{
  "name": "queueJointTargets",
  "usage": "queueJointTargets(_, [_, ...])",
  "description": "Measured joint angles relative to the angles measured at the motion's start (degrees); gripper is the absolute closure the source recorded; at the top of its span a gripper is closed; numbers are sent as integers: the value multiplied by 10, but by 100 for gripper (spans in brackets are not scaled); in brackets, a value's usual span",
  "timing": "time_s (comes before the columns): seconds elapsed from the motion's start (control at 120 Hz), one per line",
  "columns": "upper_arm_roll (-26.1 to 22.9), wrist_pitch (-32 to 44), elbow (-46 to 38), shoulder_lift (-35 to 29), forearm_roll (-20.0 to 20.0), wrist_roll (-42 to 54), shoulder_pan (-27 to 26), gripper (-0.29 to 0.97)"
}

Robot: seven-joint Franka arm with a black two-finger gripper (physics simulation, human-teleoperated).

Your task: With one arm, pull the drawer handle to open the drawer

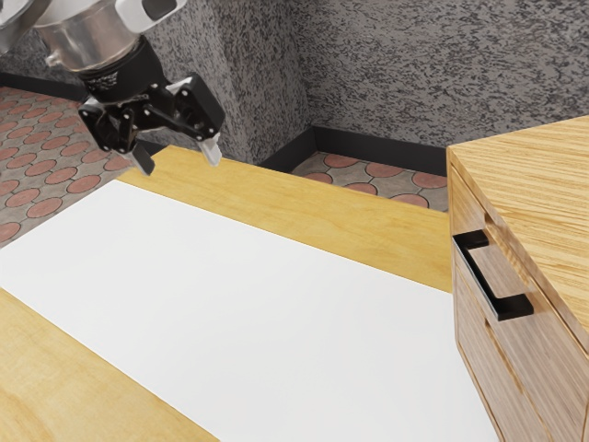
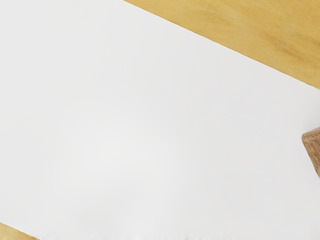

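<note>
Black and spread wide, the gripper (image 1: 178, 158) hangs above the far edge of the wooden table (image 1: 350, 216), its two fingers apart with nothing between them. Below the fingertips and stretching away from them lies a white mat (image 1: 230, 313), bare from where I stand. Well apart from the fingers, toward the exterior view's right, stands the wooden cabinet (image 1: 543, 175). Its top drawer (image 1: 471, 210) looks shut, flush with the front, and the black handle (image 1: 488, 276) is a slim bar standing off the wood. Nothing has been grasped yet, so I judge the reach is the step in hand. The danger lies in the arrival: if the fingers are not turned to straddle the bar, a tip may strike the drawer front or the cabinet's corner. A grip near one end of the bar could slip off. A pull off the drawer's line could jam it or drag the fingers free.
</note>
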Motion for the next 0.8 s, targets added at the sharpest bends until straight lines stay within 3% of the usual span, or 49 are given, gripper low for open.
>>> queueJointTargets(0.267, [-10, 32, -7, 14, -28, -198, -18, 0])
queueJointTargets(0.583, [-12, 57, -9, 29, -44, -344, -41, 0])
queueJointTargets(0.8, [-25, 152, -144, -40, -38, -409, -108, 0])
